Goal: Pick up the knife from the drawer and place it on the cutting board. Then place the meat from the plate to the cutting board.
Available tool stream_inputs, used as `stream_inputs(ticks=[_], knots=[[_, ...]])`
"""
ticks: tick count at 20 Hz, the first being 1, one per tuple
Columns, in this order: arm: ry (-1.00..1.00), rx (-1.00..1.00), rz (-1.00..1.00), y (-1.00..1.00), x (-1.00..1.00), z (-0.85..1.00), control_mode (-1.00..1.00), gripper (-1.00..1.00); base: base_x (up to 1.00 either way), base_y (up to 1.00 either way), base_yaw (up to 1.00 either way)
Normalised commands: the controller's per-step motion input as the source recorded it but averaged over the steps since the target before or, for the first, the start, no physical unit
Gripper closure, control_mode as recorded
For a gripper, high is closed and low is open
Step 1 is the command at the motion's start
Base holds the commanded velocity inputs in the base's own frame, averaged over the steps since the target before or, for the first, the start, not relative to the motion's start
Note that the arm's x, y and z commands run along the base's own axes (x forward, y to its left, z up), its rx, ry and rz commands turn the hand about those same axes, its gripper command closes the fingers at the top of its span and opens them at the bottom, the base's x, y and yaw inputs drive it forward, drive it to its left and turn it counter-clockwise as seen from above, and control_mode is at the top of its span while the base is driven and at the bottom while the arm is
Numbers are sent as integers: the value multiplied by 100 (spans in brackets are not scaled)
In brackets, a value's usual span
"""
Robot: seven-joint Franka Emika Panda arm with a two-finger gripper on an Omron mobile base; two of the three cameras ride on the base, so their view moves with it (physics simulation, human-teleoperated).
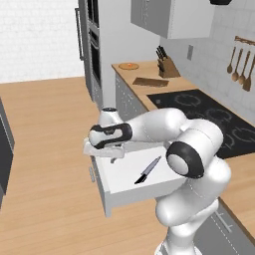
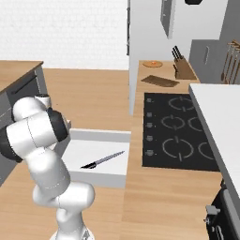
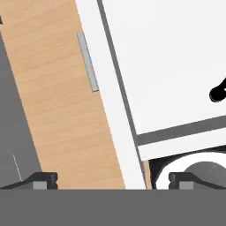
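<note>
From my remote station, the fingers hang spread wide and empty over the open drawer, above its front panel. The knife lies flat inside, handle at 7 o'clock, blade toward 1. I'd shift over the black handle, align, then descend. Far along the counter wait the cutting board and plate.

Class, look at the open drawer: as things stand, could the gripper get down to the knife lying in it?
Probably yes. The drawer stands pulled open, and the knife lies alone on its white floor with nothing over it. The gripper hangs above the drawer's front part, jaws apart and holding nothing.
</note>
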Motion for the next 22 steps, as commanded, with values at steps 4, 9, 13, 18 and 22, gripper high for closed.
stream_inputs(ticks=[4,9,13,18,22], knots=[[21,9,-38,-100,0,70,-100,-100,0,0,0],[20,-1,-37,-100,-1,4,-100,-100,0,0,0],[11,0,-13,-94,8,-48,-100,-100,0,0,0],[6,-10,8,-75,1,-77,-100,-100,0,0,0],[1,-1,7,-11,11,-57,-100,-100,0,0,0]])
